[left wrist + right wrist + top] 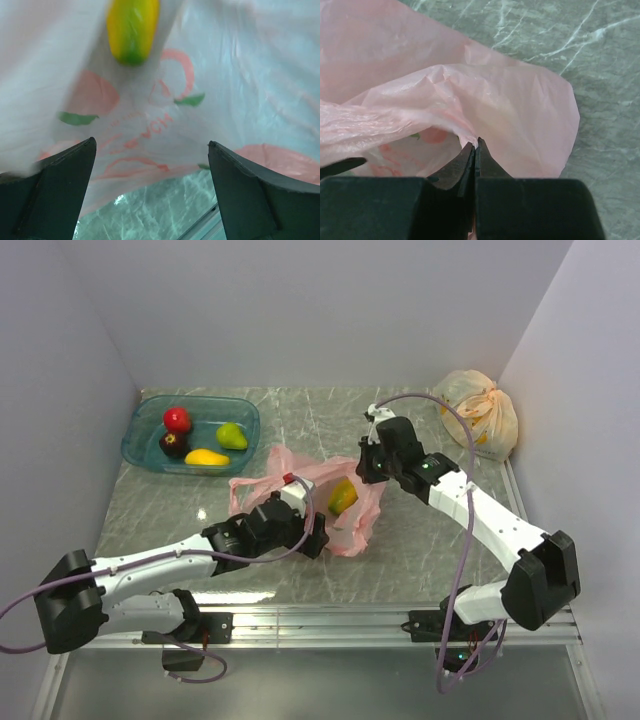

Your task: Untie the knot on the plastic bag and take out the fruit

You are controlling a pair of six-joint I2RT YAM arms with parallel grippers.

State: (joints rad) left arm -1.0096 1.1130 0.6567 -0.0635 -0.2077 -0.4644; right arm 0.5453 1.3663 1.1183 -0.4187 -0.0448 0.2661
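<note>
My right gripper (475, 146) is clamped shut on the rim of the thin translucent pink crinkly plastic bag (520, 115). My left gripper (152, 150) stands wide open at that bag's mouth, and a yellow-green oblong fruit (131, 30) lies inside the bag, just beyond it.

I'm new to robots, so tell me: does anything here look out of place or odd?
Nothing looks spilled or damaged. One yellow-green fruit lies apart from the rest, inside the pink plastic bag, while four other fruits sit in the blue tub. The right gripper pinches the bag's edge; the left gripper is open.
</note>
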